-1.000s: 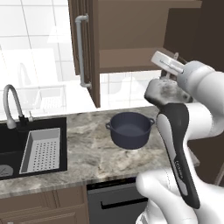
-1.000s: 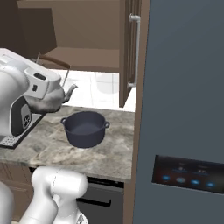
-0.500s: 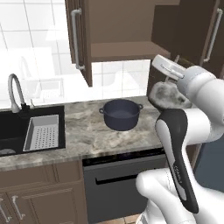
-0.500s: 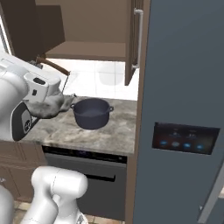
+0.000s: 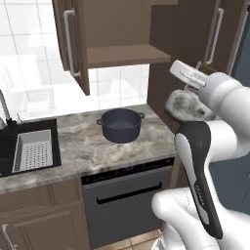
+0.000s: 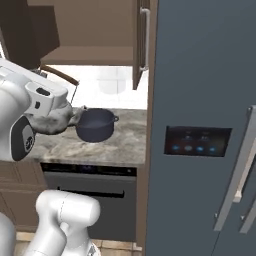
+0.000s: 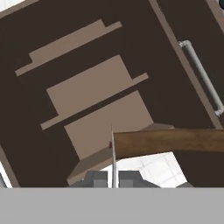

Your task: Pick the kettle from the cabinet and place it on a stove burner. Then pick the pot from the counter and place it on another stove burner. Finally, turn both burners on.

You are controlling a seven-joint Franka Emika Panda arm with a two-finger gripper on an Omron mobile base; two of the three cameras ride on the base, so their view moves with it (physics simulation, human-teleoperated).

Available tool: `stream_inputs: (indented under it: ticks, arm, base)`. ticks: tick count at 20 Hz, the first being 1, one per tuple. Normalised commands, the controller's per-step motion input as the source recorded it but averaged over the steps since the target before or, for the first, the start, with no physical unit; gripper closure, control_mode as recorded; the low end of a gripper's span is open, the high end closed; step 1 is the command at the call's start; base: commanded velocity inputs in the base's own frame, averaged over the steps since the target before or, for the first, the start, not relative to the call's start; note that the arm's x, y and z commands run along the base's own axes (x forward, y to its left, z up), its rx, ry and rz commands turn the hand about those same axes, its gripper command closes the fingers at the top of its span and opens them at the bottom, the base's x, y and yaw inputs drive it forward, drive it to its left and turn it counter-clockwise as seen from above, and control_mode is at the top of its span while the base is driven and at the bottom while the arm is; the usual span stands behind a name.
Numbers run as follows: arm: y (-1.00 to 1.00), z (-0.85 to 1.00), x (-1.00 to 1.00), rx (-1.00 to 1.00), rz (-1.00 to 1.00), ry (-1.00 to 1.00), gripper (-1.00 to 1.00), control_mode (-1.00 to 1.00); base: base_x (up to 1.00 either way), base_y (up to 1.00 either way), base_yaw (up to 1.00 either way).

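From the left base view, the small round silvery metal kettle (image 5: 184,104) hangs in the air on the right, held up by the robot's hand, just right of the bench (image 5: 83,144) edge. The wide dark blue-grey pot (image 5: 120,125) sits on the mottled grey-brown stone bench, to the left of the kettle and a little lower. Above the pot, the dark brown wooden wall cabinet (image 5: 122,29) stands open, its door with the long silver bar handle (image 5: 70,43) swung out to the left. A black sink with a white strainer tray (image 5: 32,148) is at the far left. I see no stove burner here, so I think the kettle has to travel on to find one.

From the right base view, the kettle (image 6: 59,119) is on the left, its thin brown arched handle (image 6: 60,74) rising above it and its spout close beside the pot (image 6: 96,124). A tall dark grey fridge (image 6: 200,120) fills the right side.

From the hand view, the fingers (image 7: 113,178) are closed tight on the thin metal upright of the kettle's brown handle (image 7: 168,142), which runs off to the right. Behind it are the open cabinet's (image 7: 87,78) shelves.
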Motion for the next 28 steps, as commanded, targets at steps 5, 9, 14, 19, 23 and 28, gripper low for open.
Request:
stream_inputs:
  ticks: [5, 9, 14, 19, 23, 28]
  arm:
    - [0.0, 0.0, 0.0, 0.0, 0.0, 0.0, 1.0, 1.0]
    - [0.0, 0.0, 0.0, 0.0, 0.0, 0.0, 1.0, 1.0]
    - [0.0, 0.0, 0.0, 0.0, 0.0, 0.0, 1.0, 1.0]
    - [0.0, 0.0, 0.0, 0.0, 0.0, 0.0, 1.0, 1.0]
    - [0.0, 0.0, 0.0, 0.0, 0.0, 0.0, 1.0, 1.0]
    - [0.0, 0.0, 0.0, 0.0, 0.0, 0.0, 1.0, 1.0]
  base:
    - [-0.01, 0.13, -0.35]
    - [-0.12, 0.1, -0.37]
    - [-0.25, 0.02, -0.37]
    - [-0.39, 0.0, -0.35]
    - [-0.42, -0.01, -0.33]
    - [-0.47, -0.17, -0.27]
